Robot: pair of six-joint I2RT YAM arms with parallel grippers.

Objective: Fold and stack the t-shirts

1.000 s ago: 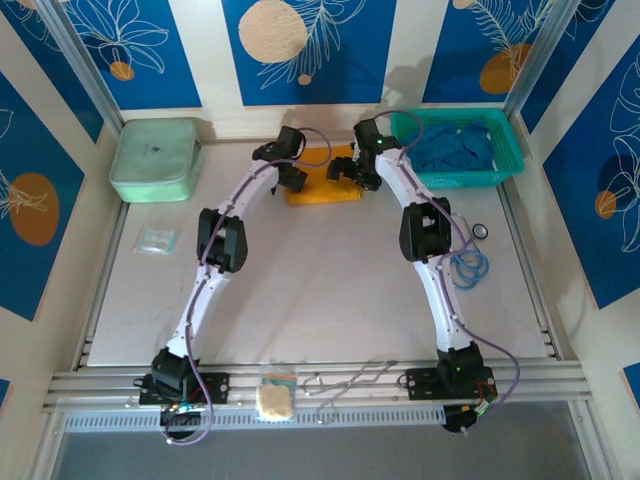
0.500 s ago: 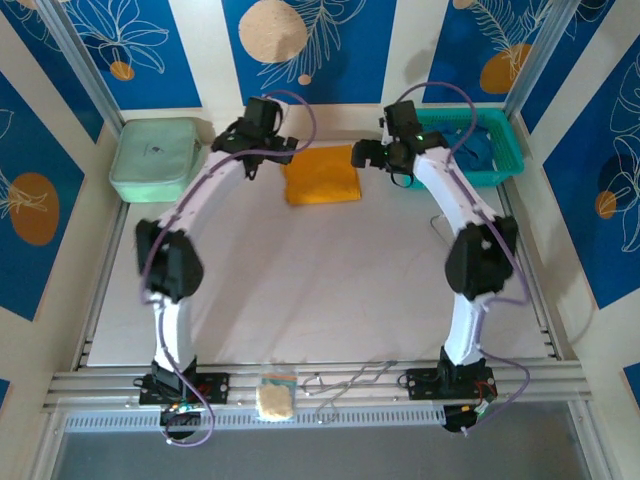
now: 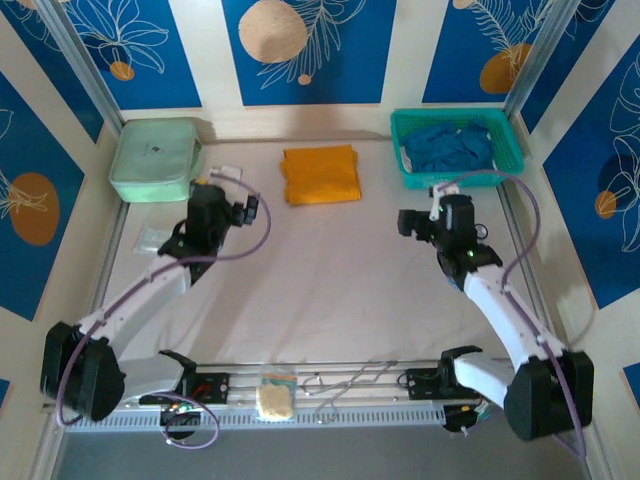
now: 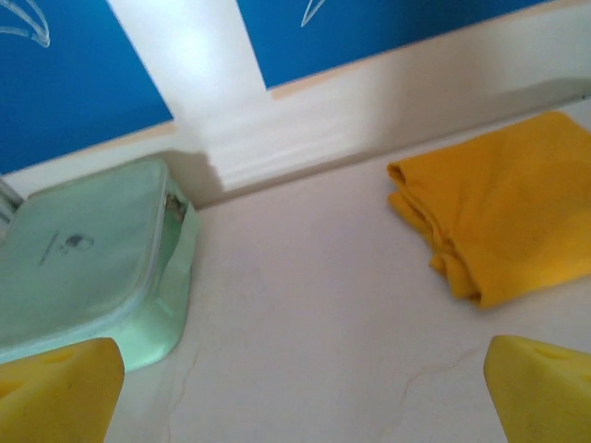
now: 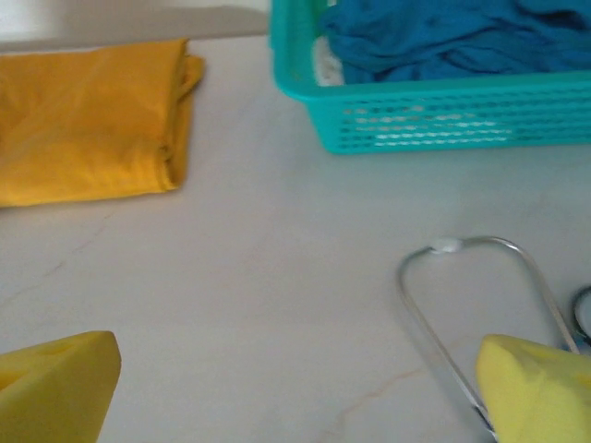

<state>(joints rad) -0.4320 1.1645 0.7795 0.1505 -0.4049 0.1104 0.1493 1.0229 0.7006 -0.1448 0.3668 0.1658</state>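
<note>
No word or number is legible. The one mark is a small dark emblem [image 4: 74, 242] with a line of tiny print beneath it, on the lid of the mint-green pouch [image 4: 102, 277] at the left of the left wrist view, and it is too blurred to read. In the top view it is a dark speck on the pouch, upper left.

The left arm [image 3: 140, 295] and right arm [image 3: 500, 300] are being held folded and raised, elbows pushed out to the sides. The left gripper [image 4: 305, 365] is being held wide open, its yellow fingers [image 4: 55, 388] spread with nothing between them. The right gripper [image 5: 297, 355] is being held the same way.
</note>
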